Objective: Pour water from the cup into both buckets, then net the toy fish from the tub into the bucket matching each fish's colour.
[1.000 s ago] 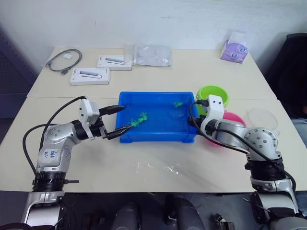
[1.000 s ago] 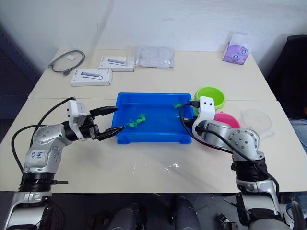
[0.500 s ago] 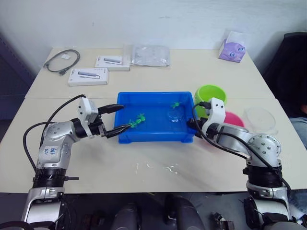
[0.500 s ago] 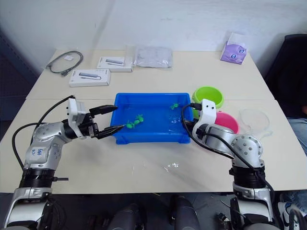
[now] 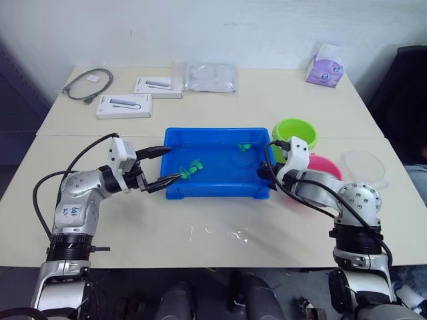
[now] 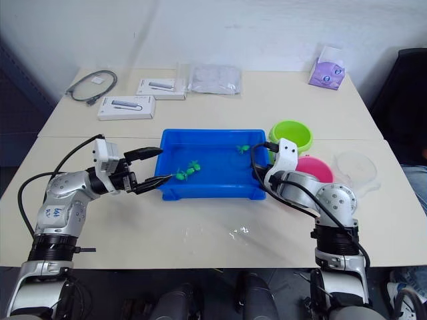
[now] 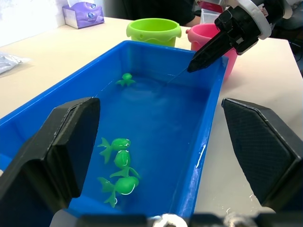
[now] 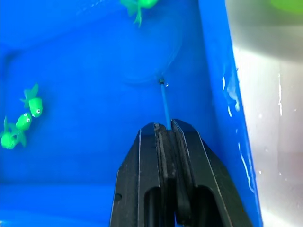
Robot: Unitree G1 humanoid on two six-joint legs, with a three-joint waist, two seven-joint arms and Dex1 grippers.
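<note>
Both grippers work at the tub's two ends. Nearest, the left gripper (image 5: 162, 169) has its two black fingers spread wide apart, one toward the back and one toward the front of the tub's (image 5: 200, 193) left end, holding nothing; whether they touch the rim I cannot tell. Just inside that end, three green fish (image 7: 118, 170) float close together. On the far side of the water the right gripper (image 8: 166, 130) has its fingers pressed together on the thin handle of the net (image 8: 154, 59), whose hoop lies in the water near the tub's right end, just beside a fourth green fish (image 8: 138, 4).

Beyond the tub's right wall stand the pink bucket (image 5: 328, 164) and, farther back, the green bucket (image 5: 295, 131); the clear cup (image 5: 363, 165) sits set down to the right of them.

As a judgement: the pouring looks finished, since the cup is put aside and the net is in use. No pink fish show in the tub, so those are probably already moved, though the buckets' insides cannot be seen. Four green fish appear to remain for the green bucket.
</note>
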